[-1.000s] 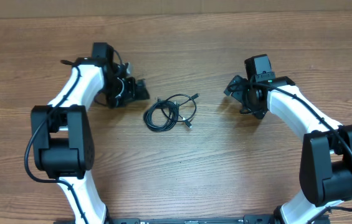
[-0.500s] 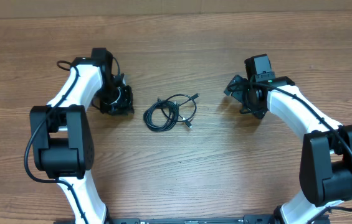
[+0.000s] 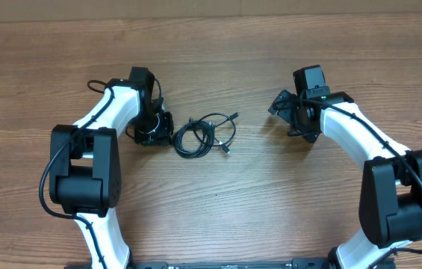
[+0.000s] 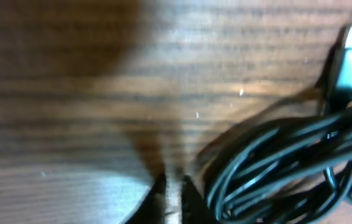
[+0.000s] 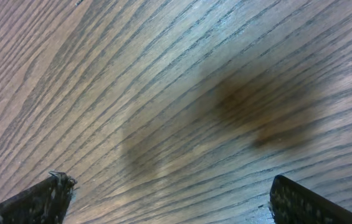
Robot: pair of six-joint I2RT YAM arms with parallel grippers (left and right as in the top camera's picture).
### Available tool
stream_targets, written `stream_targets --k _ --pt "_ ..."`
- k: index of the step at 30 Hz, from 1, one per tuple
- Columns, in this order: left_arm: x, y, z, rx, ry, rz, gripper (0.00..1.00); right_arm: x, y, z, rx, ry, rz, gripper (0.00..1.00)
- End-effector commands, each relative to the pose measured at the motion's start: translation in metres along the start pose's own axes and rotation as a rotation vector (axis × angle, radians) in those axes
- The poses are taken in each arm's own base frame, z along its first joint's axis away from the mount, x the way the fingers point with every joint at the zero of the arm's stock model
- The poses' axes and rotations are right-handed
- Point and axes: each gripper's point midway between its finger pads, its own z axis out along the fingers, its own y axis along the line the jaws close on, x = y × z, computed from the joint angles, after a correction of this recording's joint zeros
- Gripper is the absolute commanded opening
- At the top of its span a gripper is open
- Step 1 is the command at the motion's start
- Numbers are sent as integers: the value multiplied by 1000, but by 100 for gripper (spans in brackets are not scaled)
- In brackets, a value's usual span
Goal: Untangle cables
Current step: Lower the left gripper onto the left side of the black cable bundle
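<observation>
The cables (image 3: 205, 134) lie as one small tangle of thin black loops in the middle of the wooden table (image 3: 218, 202). My left gripper (image 3: 164, 128) is low at the tangle's left edge. In the left wrist view its jaws (image 4: 173, 186) are shut to a thin slit with only wood between them. The cables (image 4: 275, 162) lie just right of the tips, and a silvery plug (image 4: 350, 59) shows at the upper right. My right gripper (image 3: 284, 112) stands open to the right of the tangle, well apart from it. In the right wrist view, only bare wood lies between its fingers (image 5: 45, 199).
The thicker black cables of the arms themselves run along the left arm (image 3: 95, 119) and the right arm (image 3: 360, 138). The table's far edge (image 3: 211, 19) runs along the top of the overhead view.
My left arm has moved down toward the tangle and its gripper has closed from open to shut. The right arm and the cables have not moved.
</observation>
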Motion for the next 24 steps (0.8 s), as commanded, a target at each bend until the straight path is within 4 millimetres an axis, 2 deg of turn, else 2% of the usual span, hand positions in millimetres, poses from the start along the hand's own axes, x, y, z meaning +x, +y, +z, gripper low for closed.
stream_targets --k 1,7,10,14,17,24 --pt "3 4 9 -21 9 -20 4 -4 2 -2 -3 -16 -2 100" --pt "3 0 9 2 8 -21 6 -4 2 -2 -3 -15 -2 100" --pt "2 -7 9 41 10 -18 15 -4 2 -2 -3 -16 2 100" --pt "-1 -6 7 63 6 -36 14 -4 2 -2 -3 -16 2 100" --pt "-3 -11 1 138 10 -54 17 -4 2 -2 -3 -16 1 100" --pt "-3 -21 -4 226 25 -64 17 -4 2 -2 -4 -16 2 100"
